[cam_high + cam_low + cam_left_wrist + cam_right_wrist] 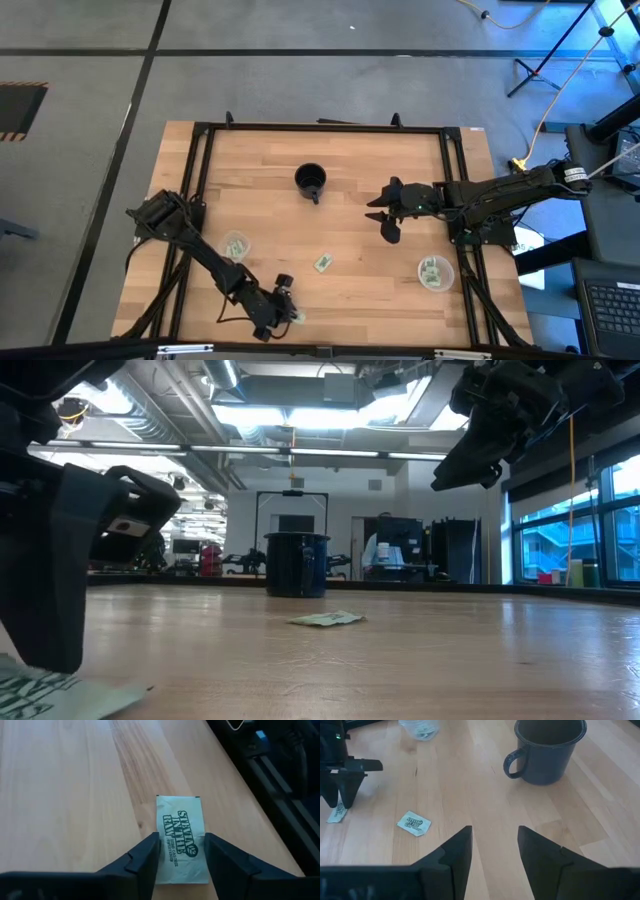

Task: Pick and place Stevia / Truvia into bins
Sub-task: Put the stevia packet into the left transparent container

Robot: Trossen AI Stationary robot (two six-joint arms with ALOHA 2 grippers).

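Observation:
A pale green and white Stevia sachet (180, 817) lies flat near the table's near edge (298, 317). My left gripper (182, 842) (287, 306) is open and low over it, one finger at each long side. A second sachet (323, 263) (414, 823) lies flat mid-table. Two clear cups, the left cup (236, 245) and the right cup (435, 272), stand upright with sachets inside. My right gripper (386, 218) (495, 835) is open and hovers high over the table's right half, touching nothing. My left gripper comes down on the near sachet from above with its fingers (147, 857) along the two long edges. The sachet (50, 695) lies flat on the wood. Whether the fingers touch the paper, I cannot tell.
A black mug with a handle (311, 180) (547, 750) stands toward the far side of the table. A black frame (320, 128) runs around the tabletop. Bare wood lies between the mug, the cups and the mid-table sachet.

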